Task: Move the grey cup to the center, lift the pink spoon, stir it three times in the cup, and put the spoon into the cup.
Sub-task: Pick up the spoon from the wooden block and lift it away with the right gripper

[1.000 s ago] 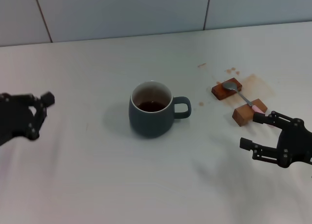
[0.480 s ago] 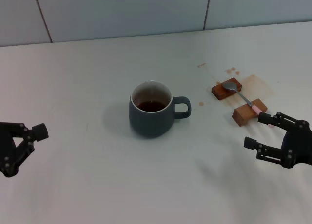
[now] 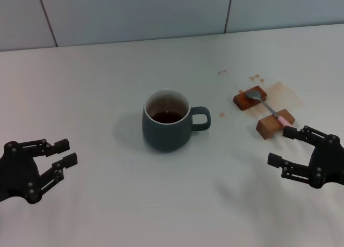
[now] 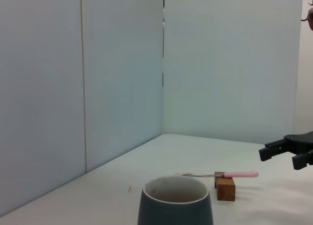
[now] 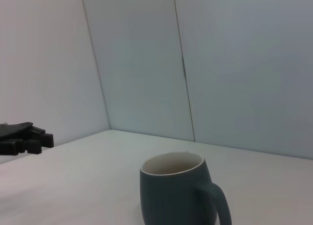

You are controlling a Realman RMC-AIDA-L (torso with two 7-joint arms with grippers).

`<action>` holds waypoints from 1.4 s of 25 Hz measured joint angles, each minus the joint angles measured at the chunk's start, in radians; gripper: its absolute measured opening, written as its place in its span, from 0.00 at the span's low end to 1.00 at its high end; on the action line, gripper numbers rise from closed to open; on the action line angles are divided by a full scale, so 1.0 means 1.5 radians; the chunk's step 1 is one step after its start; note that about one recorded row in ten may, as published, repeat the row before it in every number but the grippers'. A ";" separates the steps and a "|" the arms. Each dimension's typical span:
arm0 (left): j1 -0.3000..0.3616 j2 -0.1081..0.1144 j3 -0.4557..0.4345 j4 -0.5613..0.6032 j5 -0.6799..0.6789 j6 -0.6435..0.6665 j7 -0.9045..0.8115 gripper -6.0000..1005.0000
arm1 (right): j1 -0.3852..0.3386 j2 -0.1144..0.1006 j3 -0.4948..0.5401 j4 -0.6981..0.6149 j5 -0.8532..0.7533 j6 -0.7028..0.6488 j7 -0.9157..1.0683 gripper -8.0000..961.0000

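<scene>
Right hand open above stained white table, tiled wall behind.

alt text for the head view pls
A grey cup of dark liquid sits mid-table, handle toward the robot's right. The pink spoon rests across two wooden blocks to its right. Both pincers, left nearly shut and right open, hover nearby.

Both wrist views chop off the bottom of the rounded dark blue-grey ceramic mug. In the head view, the slim pink-handled spoon has its handle end tucked behind the right pincer, and both black arms run off the frame edges.
</scene>
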 joint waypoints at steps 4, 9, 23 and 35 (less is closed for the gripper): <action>-0.001 -0.002 0.000 0.002 0.001 -0.001 -0.001 0.24 | 0.000 0.000 0.000 0.001 0.000 -0.001 0.000 0.85; -0.001 -0.002 0.000 0.003 -0.001 -0.001 0.000 0.52 | 0.000 0.000 0.000 0.002 0.000 -0.001 0.000 0.85; -0.005 -0.012 0.000 0.002 -0.004 -0.001 0.001 0.83 | -0.001 0.000 0.009 0.007 0.000 -0.013 0.000 0.85; -0.013 -0.035 0.006 0.005 -0.002 -0.015 0.003 0.83 | -0.027 0.005 0.324 0.194 0.001 -0.168 0.392 0.85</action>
